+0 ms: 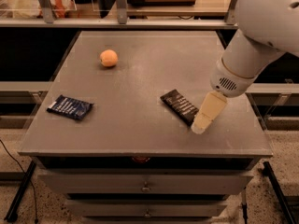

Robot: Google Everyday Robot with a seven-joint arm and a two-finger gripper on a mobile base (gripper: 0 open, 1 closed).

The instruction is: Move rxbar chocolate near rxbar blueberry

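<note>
The rxbar chocolate (179, 106), a flat black wrapper with white text, lies diagonally on the grey table (140, 78), right of centre. The rxbar blueberry (70, 107), a dark navy wrapper, lies near the table's left front edge. My gripper (202, 125), with cream-coloured fingers pointing down and to the left, hangs from the white arm and its tip is right at the near right end of the black wrapper, low over the table.
An orange ball-like fruit (108, 58) sits at the back left of the table. Drawers (145, 186) are below the table front. A shelf rail with posts (119, 6) runs behind the table.
</note>
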